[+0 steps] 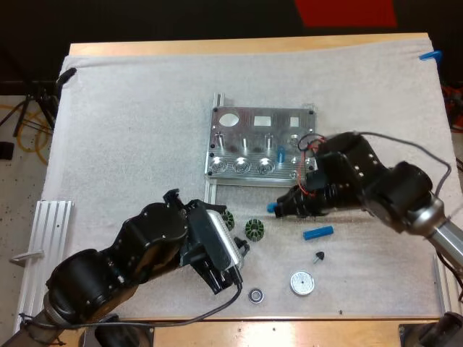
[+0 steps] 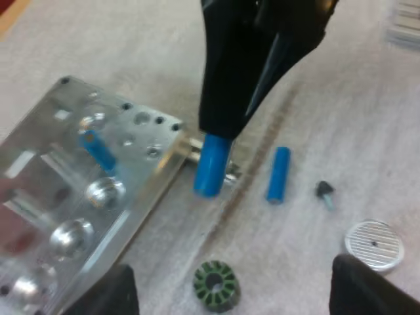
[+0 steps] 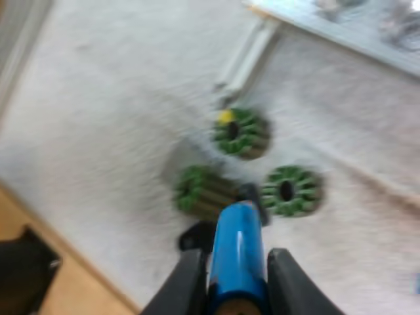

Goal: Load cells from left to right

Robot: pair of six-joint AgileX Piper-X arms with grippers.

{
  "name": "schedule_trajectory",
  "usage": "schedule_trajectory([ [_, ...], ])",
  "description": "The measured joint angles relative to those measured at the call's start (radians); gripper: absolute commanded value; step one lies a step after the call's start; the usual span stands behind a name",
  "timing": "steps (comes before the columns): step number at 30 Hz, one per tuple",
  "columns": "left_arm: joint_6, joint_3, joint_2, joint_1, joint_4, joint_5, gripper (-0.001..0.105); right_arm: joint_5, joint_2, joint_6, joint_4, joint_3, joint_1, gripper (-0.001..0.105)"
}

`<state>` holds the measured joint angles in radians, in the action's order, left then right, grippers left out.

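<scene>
The metal fixture [image 1: 249,137] lies mid-mat with one blue cylinder [image 1: 281,153] standing in a right-hand hole. My right gripper [image 1: 283,207] hovers just off the fixture's near right corner, shut on a second blue cylinder [image 3: 237,257] that sticks out past its fingers [image 3: 186,281]. In the left wrist view that held cylinder [image 2: 211,165] hangs beside the fixture's corner [image 2: 167,134]. A third blue cylinder [image 1: 317,233] lies loose on the mat. My left gripper [image 1: 226,278] is held high near the front edge; its fingers [image 2: 115,292] stand wide apart with nothing between them.
Green toothed rings [image 1: 254,230] [image 1: 228,219] lie in front of the fixture; the right wrist view has three [image 3: 241,132]. A small dark screw [image 1: 318,256], a round silver disc [image 1: 302,283] and a bearing [image 1: 255,295] lie near the front. A white rail [image 1: 43,238] runs along the left.
</scene>
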<state>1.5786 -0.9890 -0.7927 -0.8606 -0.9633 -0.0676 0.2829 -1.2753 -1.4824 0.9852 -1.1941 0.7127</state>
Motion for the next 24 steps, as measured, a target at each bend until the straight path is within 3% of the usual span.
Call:
schedule_trajectory([
  [4, 0.057, 0.006, 0.002, 0.0, 0.004, 0.061, 0.061, -0.082, -0.083, -0.043, 0.061, -0.075, 0.0, 0.0],
  [10, 0.075, 0.029, 0.002, 0.0, 0.03, 0.101, 0.061, -0.212, -0.198, -0.087, 0.119, -0.177, 0.0, 0.0],
  [18, 0.076, 0.029, 0.002, 0.0, 0.059, 0.106, 0.061, -0.228, -0.271, -0.103, 0.127, -0.263, -0.054, 0.0],
  [24, 0.061, 0.029, -0.001, 0.0, 0.076, 0.106, 0.061, -0.251, -0.287, -0.123, 0.137, -0.268, -0.094, 0.0],
])
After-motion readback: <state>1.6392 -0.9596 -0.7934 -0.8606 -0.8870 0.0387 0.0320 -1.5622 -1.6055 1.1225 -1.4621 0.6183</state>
